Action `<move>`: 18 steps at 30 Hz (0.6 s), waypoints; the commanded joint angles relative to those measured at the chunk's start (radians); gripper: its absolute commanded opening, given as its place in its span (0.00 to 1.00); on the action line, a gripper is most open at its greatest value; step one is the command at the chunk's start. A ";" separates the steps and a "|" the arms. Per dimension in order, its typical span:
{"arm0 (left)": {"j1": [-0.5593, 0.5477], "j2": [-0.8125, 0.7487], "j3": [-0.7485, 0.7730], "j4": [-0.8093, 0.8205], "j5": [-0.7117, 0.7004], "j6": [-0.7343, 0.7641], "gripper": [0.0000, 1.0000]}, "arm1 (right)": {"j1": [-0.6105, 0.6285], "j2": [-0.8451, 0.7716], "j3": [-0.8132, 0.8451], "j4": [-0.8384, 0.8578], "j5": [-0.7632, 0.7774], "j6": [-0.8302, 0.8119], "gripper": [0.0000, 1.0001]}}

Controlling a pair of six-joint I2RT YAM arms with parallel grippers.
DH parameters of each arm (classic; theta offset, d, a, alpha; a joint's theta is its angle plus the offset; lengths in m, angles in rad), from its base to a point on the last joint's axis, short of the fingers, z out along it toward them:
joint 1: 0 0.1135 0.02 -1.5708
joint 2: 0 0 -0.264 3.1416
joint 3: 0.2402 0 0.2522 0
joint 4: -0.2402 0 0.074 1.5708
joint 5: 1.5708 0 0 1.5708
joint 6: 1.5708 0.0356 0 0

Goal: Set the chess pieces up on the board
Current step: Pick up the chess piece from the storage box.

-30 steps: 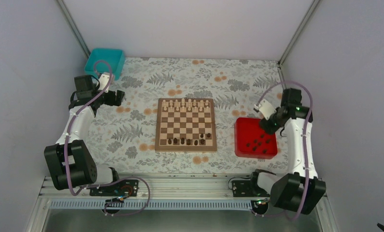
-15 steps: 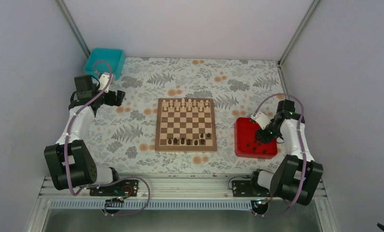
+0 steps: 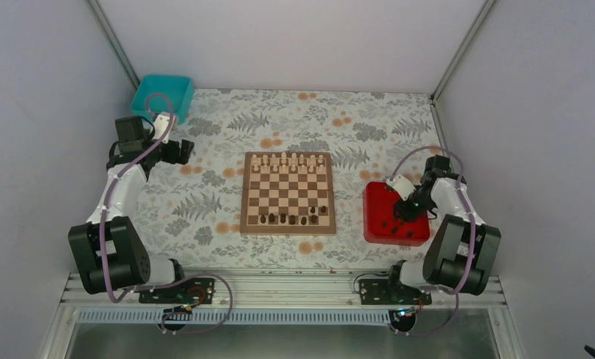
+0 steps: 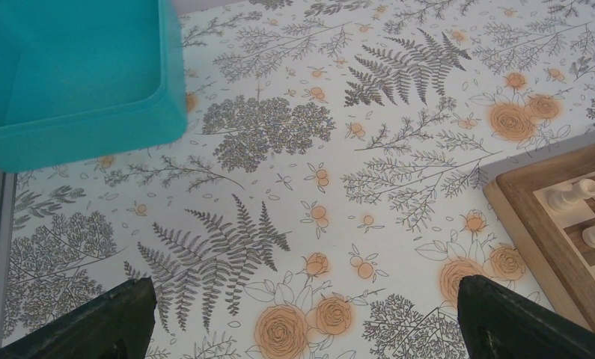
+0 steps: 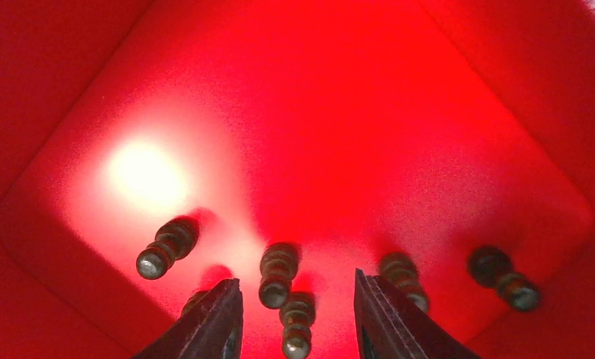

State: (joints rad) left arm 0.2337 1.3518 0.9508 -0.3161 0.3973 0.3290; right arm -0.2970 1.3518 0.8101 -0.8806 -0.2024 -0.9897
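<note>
The right gripper point(image 5: 298, 318) is low inside the red square plastic tray point(image 5: 496, 82). Its two fingers stand partly apart and hold nothing. Several small dark brown chess pieces point(image 5: 277, 273) lie on the tray floor, and one lies in the gap between the fingers. More of them stand on the near rows of the square wooden chessboard point(image 3: 279, 191). The left gripper point(image 4: 309, 321) hangs wide open over the flowered tablecloth point(image 4: 279, 187), near the teal plastic bin point(image 4: 77, 75).
</note>
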 commanded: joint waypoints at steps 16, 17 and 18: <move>0.009 -0.005 0.012 0.002 0.028 0.002 1.00 | -0.009 0.095 -0.061 0.069 0.038 0.019 0.38; 0.009 -0.004 0.011 0.002 0.028 0.004 1.00 | -0.009 0.098 -0.061 0.073 0.038 0.018 0.36; 0.010 -0.005 0.012 0.002 0.028 0.003 1.00 | -0.009 0.098 -0.061 0.076 0.035 0.018 0.33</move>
State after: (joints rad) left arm 0.2340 1.3518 0.9508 -0.3161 0.4015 0.3290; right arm -0.2970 1.4391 0.7662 -0.8349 -0.1757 -0.9775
